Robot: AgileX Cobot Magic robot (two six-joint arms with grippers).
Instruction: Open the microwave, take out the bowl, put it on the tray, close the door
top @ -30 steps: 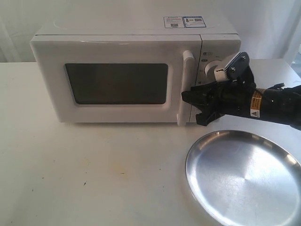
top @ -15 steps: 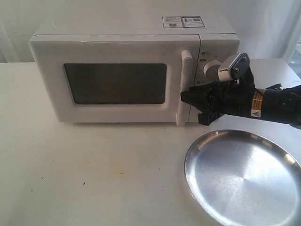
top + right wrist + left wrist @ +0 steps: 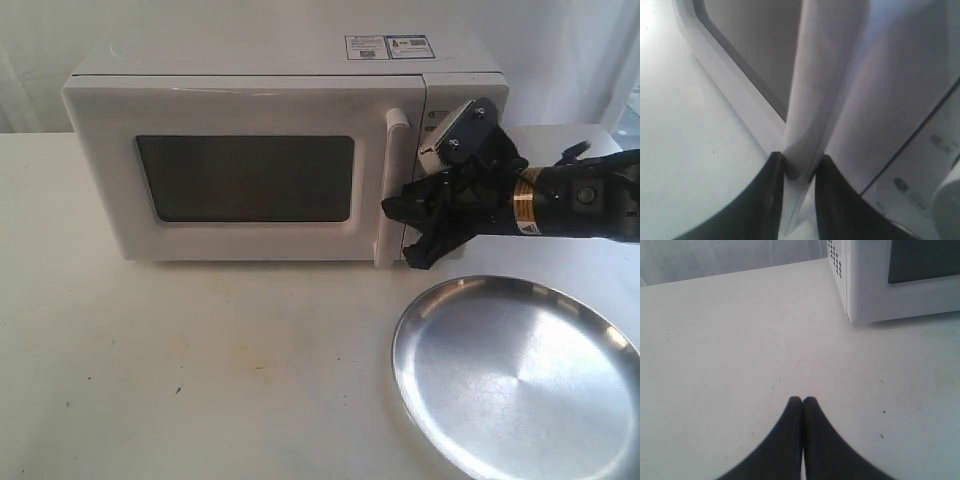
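Note:
The white microwave [image 3: 280,70] stands at the back of the table, its door [image 3: 110,190] with the dark window [image 3: 245,178] lying against the front. My right gripper [image 3: 402,228] comes in from the right and is shut on the lower part of the vertical white handle [image 3: 392,170]. In the right wrist view the handle [image 3: 820,75] runs between my black fingers [image 3: 767,200] of the right gripper [image 3: 800,162]. The steel tray [image 3: 520,380] lies on the table at the front right. The bowl is hidden. My left gripper [image 3: 802,401] hangs shut and empty over bare table near the microwave's corner [image 3: 875,295].
Two round knobs on the control panel [image 3: 432,130] are partly covered by my right wrist. The white table [image 3: 200,360] stretches out in front of the microwave to the left of the tray. A pale curtain hangs behind.
My right wrist has rolled, tipping its camera mount to the left, while the fingers stay on the handle. The door has hardly moved. The tray has not moved.

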